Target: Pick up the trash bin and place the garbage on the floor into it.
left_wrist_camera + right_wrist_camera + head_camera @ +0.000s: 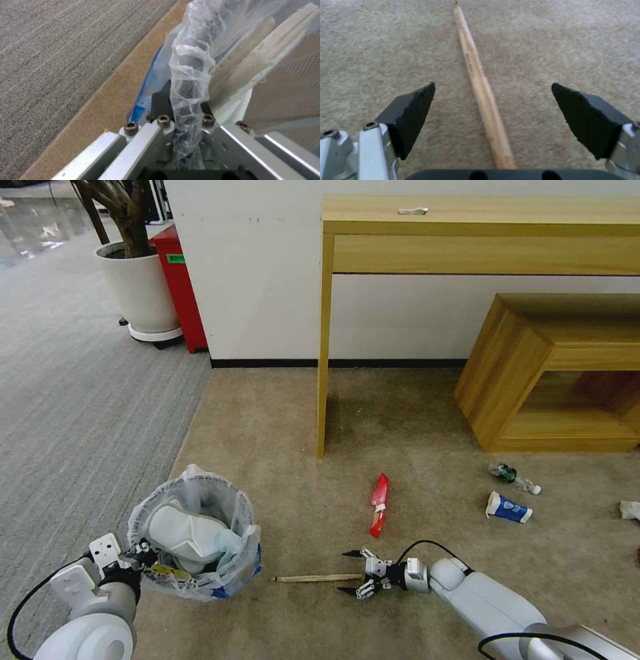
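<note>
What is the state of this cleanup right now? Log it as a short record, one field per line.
left gripper: shut on the trash bin rim and liner
bin contents: white slippers
right gripper: open, low over the floor, fingers either side of the wooden stick
still on floor: wooden stick, red wrapper, blue-white cup, small bottle

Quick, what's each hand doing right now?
Left hand: shut on the trash bin rim.
Right hand: open, straddling the wooden stick on the floor.
</note>
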`<state>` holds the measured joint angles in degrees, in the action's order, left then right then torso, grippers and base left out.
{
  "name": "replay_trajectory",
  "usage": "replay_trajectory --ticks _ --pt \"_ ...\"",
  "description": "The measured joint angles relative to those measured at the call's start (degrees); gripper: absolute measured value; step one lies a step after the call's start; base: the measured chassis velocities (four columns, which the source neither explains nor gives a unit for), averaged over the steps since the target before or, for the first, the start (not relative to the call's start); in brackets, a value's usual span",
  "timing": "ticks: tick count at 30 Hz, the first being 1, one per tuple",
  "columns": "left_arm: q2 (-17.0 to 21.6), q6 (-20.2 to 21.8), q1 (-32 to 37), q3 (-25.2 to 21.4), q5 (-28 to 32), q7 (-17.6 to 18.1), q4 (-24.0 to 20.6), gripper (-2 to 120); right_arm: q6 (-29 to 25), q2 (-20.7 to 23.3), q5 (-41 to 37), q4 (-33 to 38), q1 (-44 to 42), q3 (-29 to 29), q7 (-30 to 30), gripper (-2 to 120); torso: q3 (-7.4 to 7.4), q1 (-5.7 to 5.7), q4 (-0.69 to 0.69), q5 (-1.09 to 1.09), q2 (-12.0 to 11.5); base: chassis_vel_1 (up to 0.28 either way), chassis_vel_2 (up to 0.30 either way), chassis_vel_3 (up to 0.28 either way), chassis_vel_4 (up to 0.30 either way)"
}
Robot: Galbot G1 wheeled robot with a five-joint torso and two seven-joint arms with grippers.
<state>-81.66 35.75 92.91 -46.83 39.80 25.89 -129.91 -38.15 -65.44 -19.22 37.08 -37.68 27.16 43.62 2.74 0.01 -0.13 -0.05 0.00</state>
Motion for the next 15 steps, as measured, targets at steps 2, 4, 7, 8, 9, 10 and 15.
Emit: replay_trajectory --ticks 2,4,7,8,9,10,15 --pt "0.0 0.0 0.0 0.0 0.0 0.0 0.0 0 0.0 0.0 0.2 0.0 -0.4 0.0 0.0 87 0.0 0.0 0.0 0.01 0.0 0.0 0.0 0.0 0.0" --pt "0.0 0.0 0.0 0.0 0.0 0.0 0.0 0 0.0 0.2 0.3 0.0 -0.7 0.0 0.0 87 0.0 0.0 0.0 0.01 0.0 0.0 0.0 0.0 0.0" --pt "0.0 0.0 -0.1 0.0 0.1 0.0 0.0 0 0.0 0.4 0.5 -0.1 -1.3 -0.2 0.0 87 0.0 0.0 -0.01 0.01 0.0 0.0 0.0 0.0 0.0" --pt "0.0 0.0 -0.1 0.0 0.1 0.0 0.0 0 0.0 0.4 0.5 -0.1 -1.3 -0.2 0.0 87 0.0 0.0 -0.01 0.01 0.0 0.0 0.0 0.0 0.0" --pt "0.1 0.0 -0.1 0.0 0.1 0.1 0.0 0 -0.1 0.5 0.5 -0.2 -1.5 -0.3 0.0 87 0.0 0.0 0.0 0.01 0.0 0.0 0.0 0.0 0.0" --pt "0.1 0.0 -0.1 0.0 0.1 0.1 0.0 0 -0.1 0.6 0.6 -0.2 -1.7 -0.3 0.0 87 0.0 0.0 0.0 0.01 0.0 0.0 0.0 0.0 0.0" --pt "0.1 0.0 -0.1 0.0 0.1 0.1 0.0 0 -0.1 1.0 0.6 -0.2 -2.6 -0.6 0.0 87 0.0 0.0 0.0 0.01 0.0 0.0 0.0 0.0 0.0"
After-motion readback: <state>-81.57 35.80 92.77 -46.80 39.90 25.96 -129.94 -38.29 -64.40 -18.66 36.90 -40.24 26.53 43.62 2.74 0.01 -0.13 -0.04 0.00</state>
